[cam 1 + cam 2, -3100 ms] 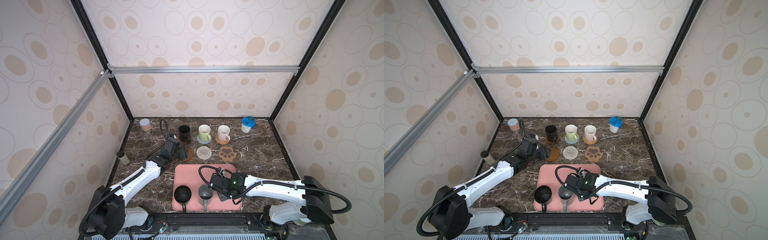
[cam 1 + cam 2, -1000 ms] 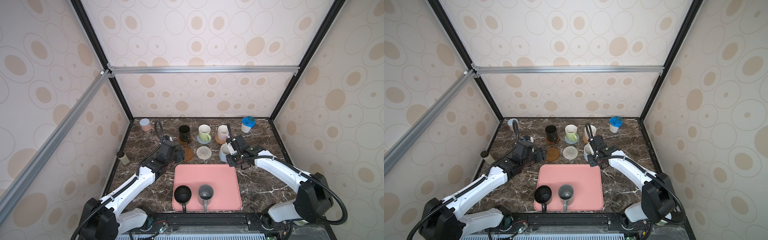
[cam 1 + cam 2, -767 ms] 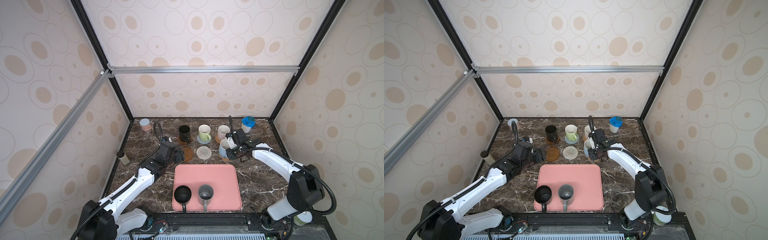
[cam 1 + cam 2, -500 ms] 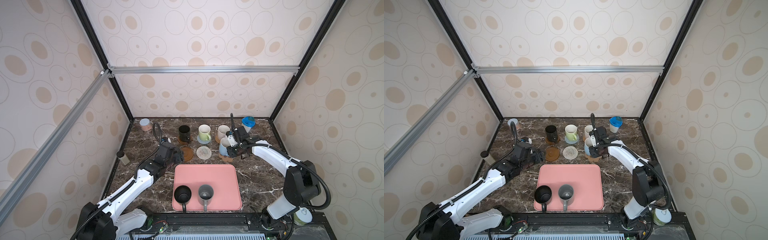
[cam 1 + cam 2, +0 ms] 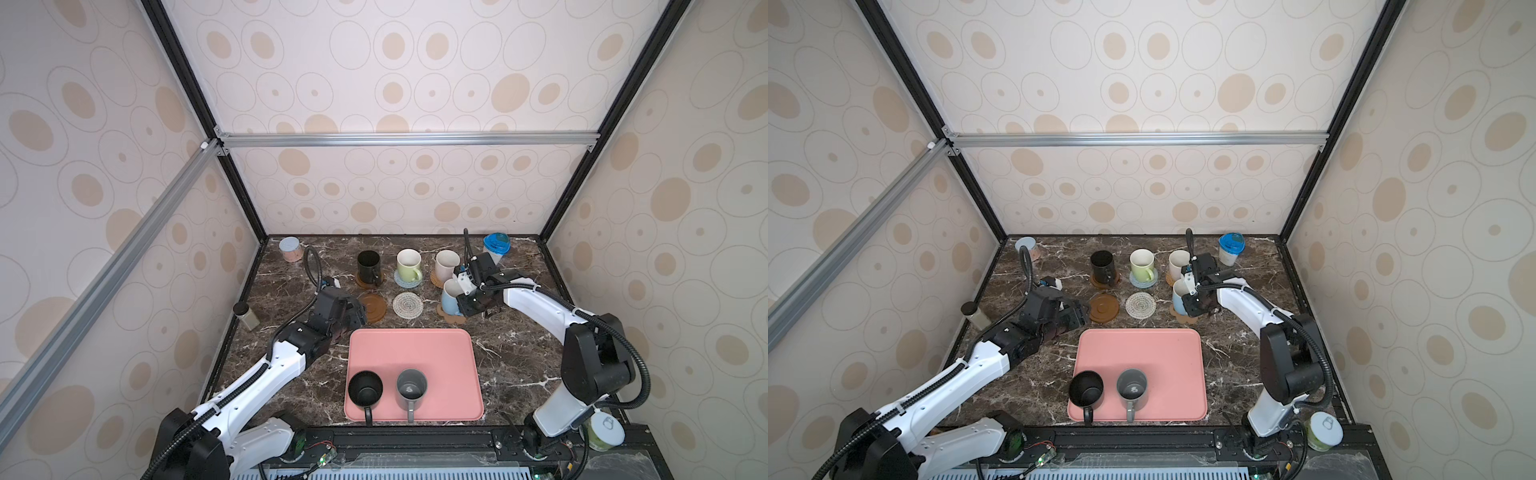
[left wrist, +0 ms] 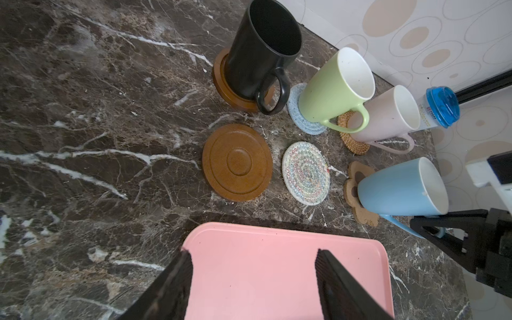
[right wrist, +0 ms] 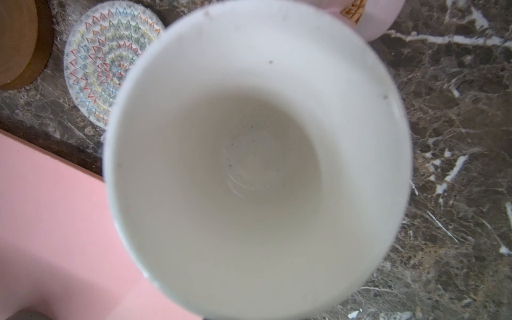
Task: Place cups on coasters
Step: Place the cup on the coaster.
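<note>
I keep the right pincer [image 5: 464,306] clamped on the light blue cup [image 5: 449,299], which sits on the paw coaster [image 5: 455,319] behind the pink tray [image 5: 415,353]. The left pincer [image 6: 253,255] is apart and empty.

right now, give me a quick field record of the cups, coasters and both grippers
right gripper: shut on light blue mug handle, at paw coaster
left gripper: open, empty, by pink tray
on coasters: far black mug, green mug, pink mug
free coasters: brown disc, woven round
on tray: near black mug, grey mug
</note>
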Robot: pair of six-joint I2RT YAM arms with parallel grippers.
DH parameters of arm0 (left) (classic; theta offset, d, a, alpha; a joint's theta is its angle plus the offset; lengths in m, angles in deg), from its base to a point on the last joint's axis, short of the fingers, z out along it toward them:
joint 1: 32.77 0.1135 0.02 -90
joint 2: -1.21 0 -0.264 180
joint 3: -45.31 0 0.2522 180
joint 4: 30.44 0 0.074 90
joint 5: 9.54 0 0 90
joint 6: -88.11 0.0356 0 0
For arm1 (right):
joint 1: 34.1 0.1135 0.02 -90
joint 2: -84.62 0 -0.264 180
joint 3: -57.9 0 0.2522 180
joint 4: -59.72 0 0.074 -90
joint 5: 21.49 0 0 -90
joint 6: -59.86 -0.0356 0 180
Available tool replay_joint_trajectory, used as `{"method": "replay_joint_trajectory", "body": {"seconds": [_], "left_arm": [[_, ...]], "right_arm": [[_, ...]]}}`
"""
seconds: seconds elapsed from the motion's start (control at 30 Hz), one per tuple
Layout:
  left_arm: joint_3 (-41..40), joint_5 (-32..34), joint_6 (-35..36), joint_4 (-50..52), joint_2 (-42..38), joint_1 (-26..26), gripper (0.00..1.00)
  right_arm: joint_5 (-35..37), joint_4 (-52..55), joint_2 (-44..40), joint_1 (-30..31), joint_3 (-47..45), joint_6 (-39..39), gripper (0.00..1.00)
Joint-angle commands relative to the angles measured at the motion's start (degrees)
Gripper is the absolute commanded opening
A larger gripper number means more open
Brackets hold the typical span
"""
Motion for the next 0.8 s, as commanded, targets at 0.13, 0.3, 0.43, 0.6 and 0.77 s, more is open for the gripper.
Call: {"method": "replay_joint_trajectory", "body": {"seconds": [0.13, 0.3, 0.43, 0.6, 0.77], "left_arm": [[-0.1, 1.3, -1.1, 1.4, -1.4, 0.1, 0.71], [-0.4, 1.3, -1.2, 1.4, -1.9, 0.2, 0.71], [-0.6, 1.4, -1.3, 1.6, -2.2, 0.1, 0.72], [-0.6, 1.4, -1.3, 1.6, -2.4, 0.1, 0.71], [-0.6, 1.4, -1.2, 1.6, -2.6, 0.1, 0.72]], "right_arm": [[-0.2, -1.5, 0.4, -0.4, 2.1, 1.5, 0.09], [0.7, -1.8, 0.7, -0.4, 1.5, 1.6, 0.09], [2.0, -2.0, 1.1, -0.4, 1.1, 1.5, 0.09], [2.2, -2.0, 1.5, -0.4, 0.8, 1.4, 0.11], [2.1, -1.6, 1.0, -0.4, 0.6, 1.5, 0.16]]}}
